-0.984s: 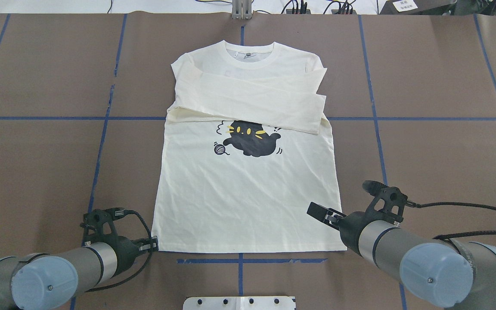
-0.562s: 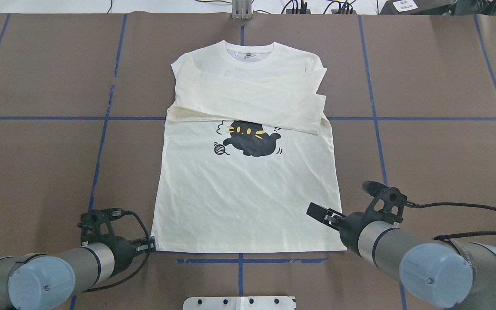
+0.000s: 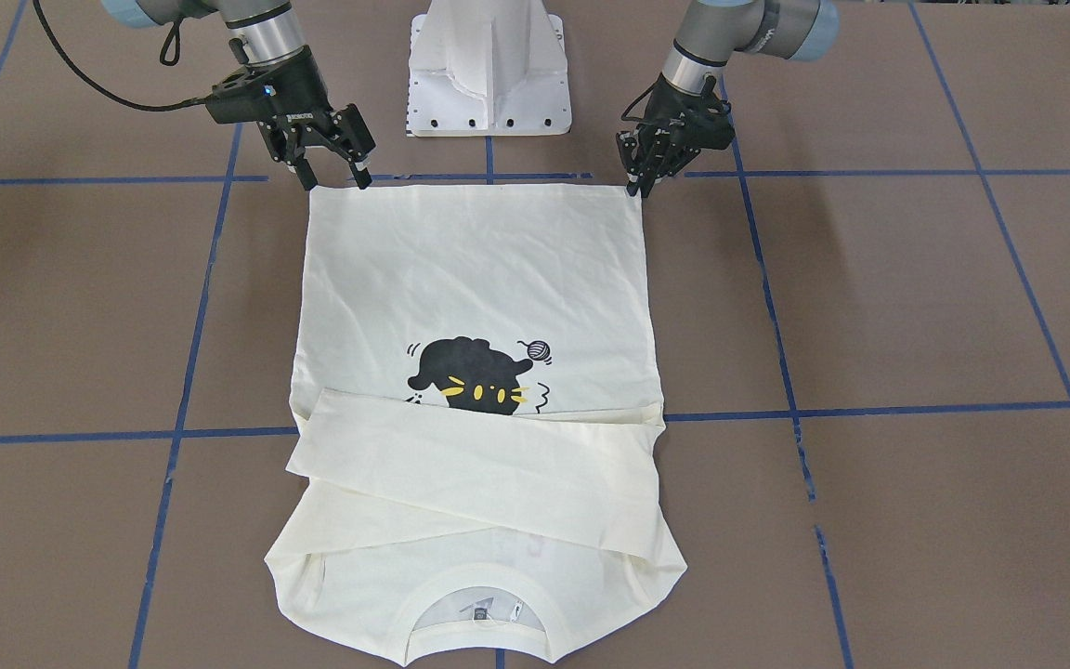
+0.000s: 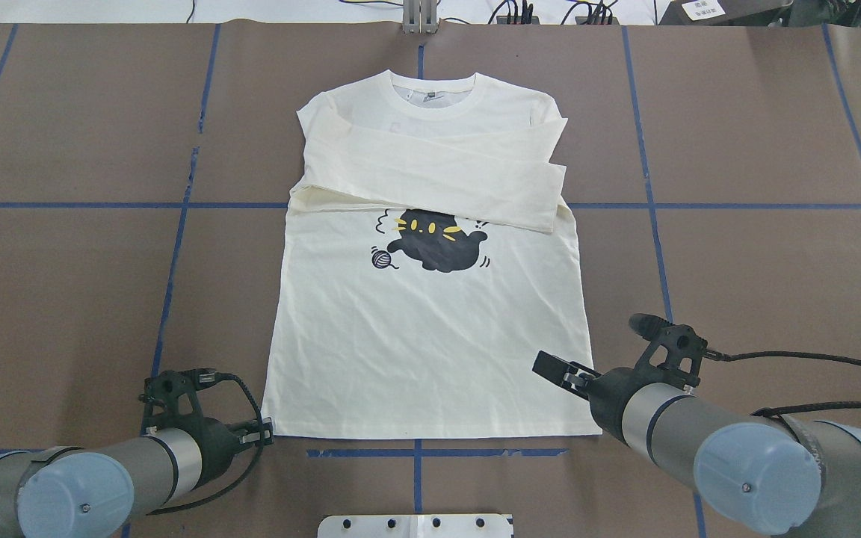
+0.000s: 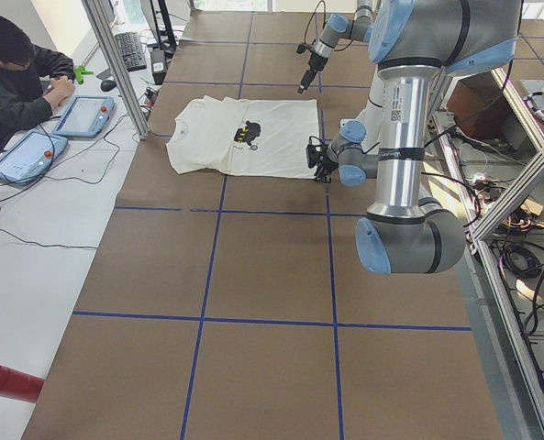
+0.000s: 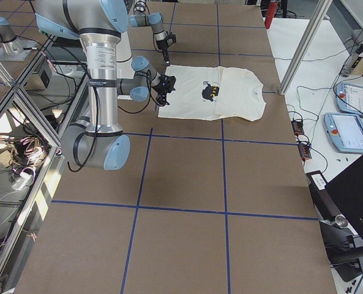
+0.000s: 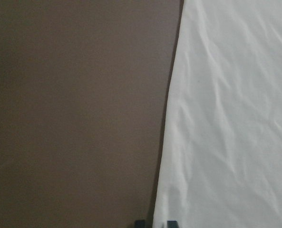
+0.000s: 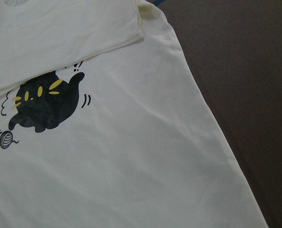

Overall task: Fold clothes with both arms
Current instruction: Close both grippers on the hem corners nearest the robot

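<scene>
The cream shirt (image 4: 430,336) lies flat on the brown table with the black cat print (image 4: 438,243) up and both sleeves folded across the chest; it also shows in the front view (image 3: 479,279). My left gripper (image 4: 264,433) is low at the near-left hem corner (image 3: 635,189). In the left wrist view (image 7: 155,223) its tips stand close together with the shirt's side edge between them. My right gripper (image 3: 335,175) is open and hovers above the near-right hem corner (image 4: 554,368), not touching the cloth. The right wrist view shows the shirt (image 8: 107,166) from above.
The white pedestal base (image 3: 489,74) stands just in front of the hem. Blue tape lines (image 4: 176,246) mark a grid on the brown table. A seated operator (image 5: 15,73) with tablets (image 5: 83,115) is at the far side. Cables (image 4: 520,11) lie along the far edge.
My left arm has shifted slightly at the near-left hem corner. The right arm and the shirt have not moved.
</scene>
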Robot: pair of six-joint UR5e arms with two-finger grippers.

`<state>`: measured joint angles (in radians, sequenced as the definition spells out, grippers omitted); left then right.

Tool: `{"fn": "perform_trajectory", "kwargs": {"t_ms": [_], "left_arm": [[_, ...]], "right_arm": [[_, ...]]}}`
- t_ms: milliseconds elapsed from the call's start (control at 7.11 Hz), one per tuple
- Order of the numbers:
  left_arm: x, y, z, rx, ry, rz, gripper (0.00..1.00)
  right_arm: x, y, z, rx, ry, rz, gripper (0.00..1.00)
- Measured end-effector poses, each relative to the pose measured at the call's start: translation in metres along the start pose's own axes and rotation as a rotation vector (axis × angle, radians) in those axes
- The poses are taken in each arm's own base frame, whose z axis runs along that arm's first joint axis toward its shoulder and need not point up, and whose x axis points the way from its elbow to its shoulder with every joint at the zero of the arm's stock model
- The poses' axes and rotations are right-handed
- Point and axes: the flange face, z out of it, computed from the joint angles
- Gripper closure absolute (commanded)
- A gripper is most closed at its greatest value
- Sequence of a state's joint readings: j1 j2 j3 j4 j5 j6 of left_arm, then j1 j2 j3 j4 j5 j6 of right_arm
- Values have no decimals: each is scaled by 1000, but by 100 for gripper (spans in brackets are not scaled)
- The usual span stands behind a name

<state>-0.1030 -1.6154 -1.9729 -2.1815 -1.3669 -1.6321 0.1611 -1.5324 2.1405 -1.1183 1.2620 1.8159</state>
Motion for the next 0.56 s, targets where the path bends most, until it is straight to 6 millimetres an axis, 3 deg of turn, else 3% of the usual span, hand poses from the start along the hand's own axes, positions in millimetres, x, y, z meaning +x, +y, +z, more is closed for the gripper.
{"fn": "perform_trajectory", "kwargs": {"t_ms": [141, 562], "left_arm": [[0, 2, 0, -2, 0, 1, 100], [1, 1, -2, 0, 4, 0, 100]], "right_arm": [[0, 0, 0, 1, 0, -1, 0], [0, 0, 1, 1, 1, -2, 1]]}}
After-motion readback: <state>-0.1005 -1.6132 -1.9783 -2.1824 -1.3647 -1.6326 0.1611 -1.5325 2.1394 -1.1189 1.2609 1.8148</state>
